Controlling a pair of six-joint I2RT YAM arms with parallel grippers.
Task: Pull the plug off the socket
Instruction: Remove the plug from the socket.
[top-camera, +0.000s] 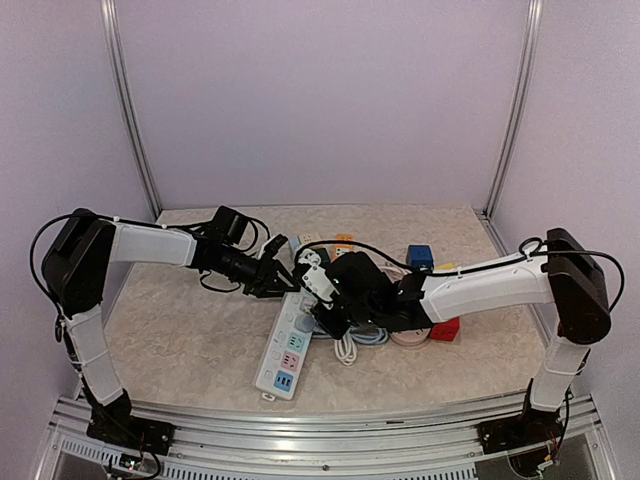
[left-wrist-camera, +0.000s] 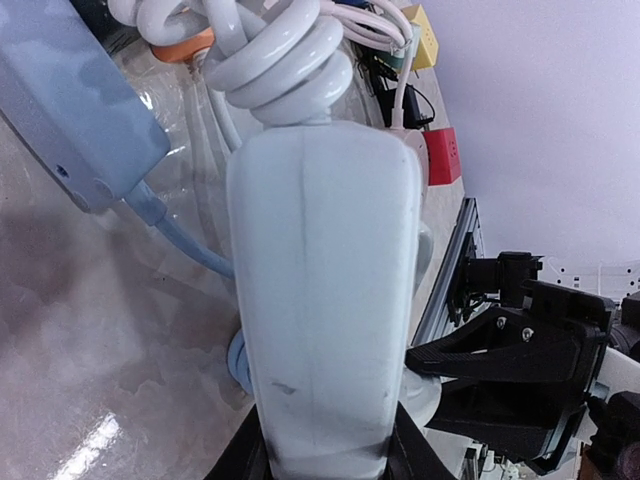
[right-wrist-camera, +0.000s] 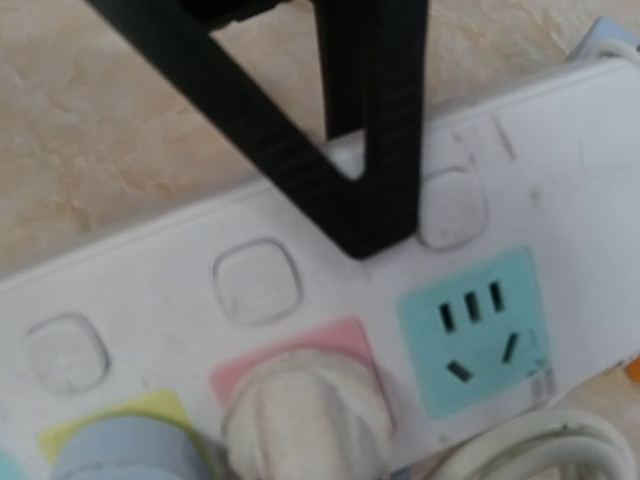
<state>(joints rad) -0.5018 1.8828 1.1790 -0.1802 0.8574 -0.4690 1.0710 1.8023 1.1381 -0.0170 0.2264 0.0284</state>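
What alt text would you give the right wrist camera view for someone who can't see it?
The left gripper's black fingers clamp the edge of a white power strip beside a round button. Below, a round white plug sits in the pink socket, a pale blue plug sits in the yellow socket, and the teal socket is empty.

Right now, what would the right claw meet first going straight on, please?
The white plug in the pink socket: the right claw is at it, apparently closed around it, though depth is unclear.
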